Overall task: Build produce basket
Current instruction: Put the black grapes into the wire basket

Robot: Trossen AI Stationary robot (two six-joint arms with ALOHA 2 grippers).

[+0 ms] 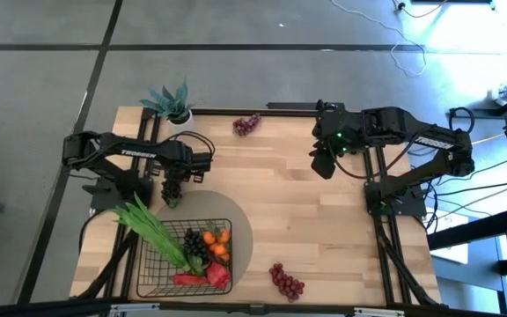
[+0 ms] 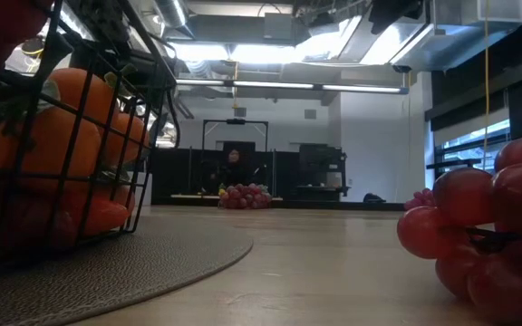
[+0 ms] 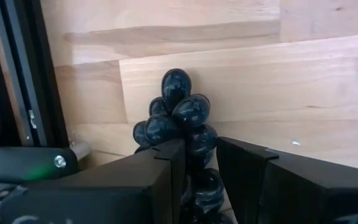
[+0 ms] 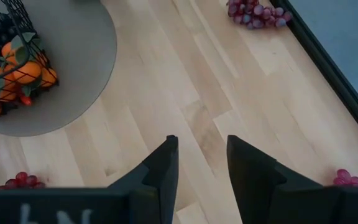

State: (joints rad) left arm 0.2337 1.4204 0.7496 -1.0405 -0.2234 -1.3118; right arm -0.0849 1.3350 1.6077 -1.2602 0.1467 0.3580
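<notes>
The dark wire-mesh basket (image 1: 161,264) stands on a grey round mat (image 1: 240,231) at the table's near left. It holds long green leaves, dark grapes (image 1: 193,241), tangerines (image 1: 219,244) and red peppers (image 1: 209,276). My left gripper (image 1: 173,173) is just beyond the basket's far left corner, shut on a dark grape bunch (image 3: 178,115). My right gripper (image 1: 324,164) is open above bare wood at the far right (image 4: 201,152). One red grape bunch (image 1: 246,124) lies near the far edge and another (image 1: 286,282) near the near edge. My left gripper pinches the dark grape bunch between its two fingers (image 3: 166,165), one on each side of the bunch's upper grapes. The rest of the bunch sticks out past the fingertips toward the wood. Whether it is lifted clear, I cannot tell.
A potted teal-leaved plant (image 1: 170,101) stands at the far left corner. In the low view the basket (image 2: 53,136) and mat (image 2: 116,272) fill the left and red grapes (image 2: 488,235) the right. Bare wood lies between the mat and the right arm's base.
</notes>
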